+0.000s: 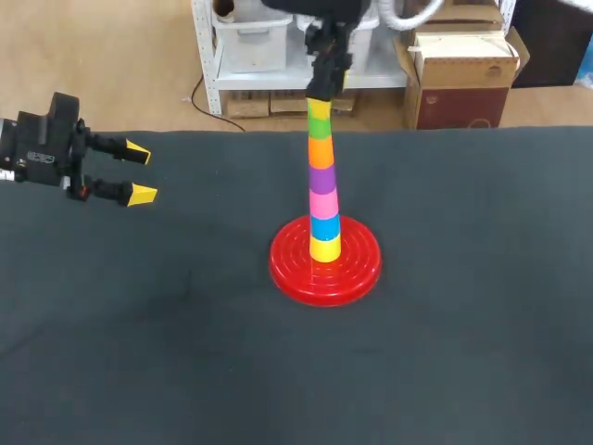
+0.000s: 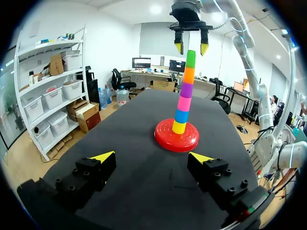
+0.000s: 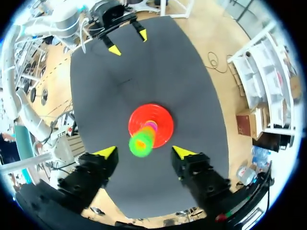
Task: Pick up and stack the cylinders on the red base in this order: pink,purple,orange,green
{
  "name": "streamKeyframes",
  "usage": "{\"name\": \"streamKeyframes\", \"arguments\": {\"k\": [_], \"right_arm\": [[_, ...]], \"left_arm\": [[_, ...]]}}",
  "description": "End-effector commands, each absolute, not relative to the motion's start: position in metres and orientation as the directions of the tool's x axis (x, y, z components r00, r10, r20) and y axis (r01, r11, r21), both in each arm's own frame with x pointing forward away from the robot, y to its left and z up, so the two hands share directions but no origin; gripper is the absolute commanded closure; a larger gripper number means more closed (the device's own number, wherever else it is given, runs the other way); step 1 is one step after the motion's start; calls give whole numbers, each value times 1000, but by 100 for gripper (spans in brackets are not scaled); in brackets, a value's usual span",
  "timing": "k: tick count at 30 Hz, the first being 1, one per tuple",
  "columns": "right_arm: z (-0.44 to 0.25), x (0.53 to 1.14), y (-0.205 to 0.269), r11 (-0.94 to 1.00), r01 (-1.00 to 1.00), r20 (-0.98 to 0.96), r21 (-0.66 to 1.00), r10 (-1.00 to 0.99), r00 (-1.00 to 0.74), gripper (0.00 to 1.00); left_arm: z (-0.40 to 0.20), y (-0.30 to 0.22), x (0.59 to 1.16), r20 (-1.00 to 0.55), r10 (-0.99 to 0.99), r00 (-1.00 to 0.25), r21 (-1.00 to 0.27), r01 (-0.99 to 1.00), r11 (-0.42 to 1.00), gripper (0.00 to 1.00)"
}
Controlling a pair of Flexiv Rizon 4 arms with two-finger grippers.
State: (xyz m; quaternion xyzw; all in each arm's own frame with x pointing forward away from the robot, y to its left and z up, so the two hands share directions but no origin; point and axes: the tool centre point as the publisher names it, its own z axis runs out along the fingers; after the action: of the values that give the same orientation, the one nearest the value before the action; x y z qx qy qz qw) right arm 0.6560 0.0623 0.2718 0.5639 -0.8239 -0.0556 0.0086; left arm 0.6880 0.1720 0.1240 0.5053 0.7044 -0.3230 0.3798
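I find the green cylinder (image 1: 319, 119) topping the stack on the red base (image 1: 352, 269) mid-counter (image 1: 482, 352), with my right hand (image 2: 191, 46) spread just above it and my left hand (image 1: 139, 172) spread well aside; in my judgement, a skewed withdrawal could clip this tall, narrow column and topple it.

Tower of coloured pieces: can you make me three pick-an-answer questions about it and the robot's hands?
1. Where does the tower stand? A on the red base; B on a plate; C in a box.
2. What colour is its top piece? A pink; B green; C blue.
3. The left gripper is: A open and empty; B holding a piece; C shut tight.
Answers: 1 A, it rises from the base's middle. 2 B, green tops the stack. 3 A, its fingers are apart with nothing between.
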Motion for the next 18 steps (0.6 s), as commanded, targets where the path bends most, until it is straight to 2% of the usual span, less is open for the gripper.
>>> {"name": "streamKeyframes", "arguments": {"k": [1, 13, 18], "right_arm": [[264, 640, 19, 426, -904, -358, 36, -839, -410, 0], [215, 696, -21, 640, -764, -434, 84, -667, -606, 0], [191, 720, -33, 708, -705, -460, 50, -610, -646, 0]], "left_arm": [[123, 173, 686, -864, 463, -197, -66, 957, 282, 0], [123, 173, 686, -864, 463, -197, -66, 957, 282, 0], [123, 173, 686, -864, 463, -197, -66, 957, 282, 0]]}}
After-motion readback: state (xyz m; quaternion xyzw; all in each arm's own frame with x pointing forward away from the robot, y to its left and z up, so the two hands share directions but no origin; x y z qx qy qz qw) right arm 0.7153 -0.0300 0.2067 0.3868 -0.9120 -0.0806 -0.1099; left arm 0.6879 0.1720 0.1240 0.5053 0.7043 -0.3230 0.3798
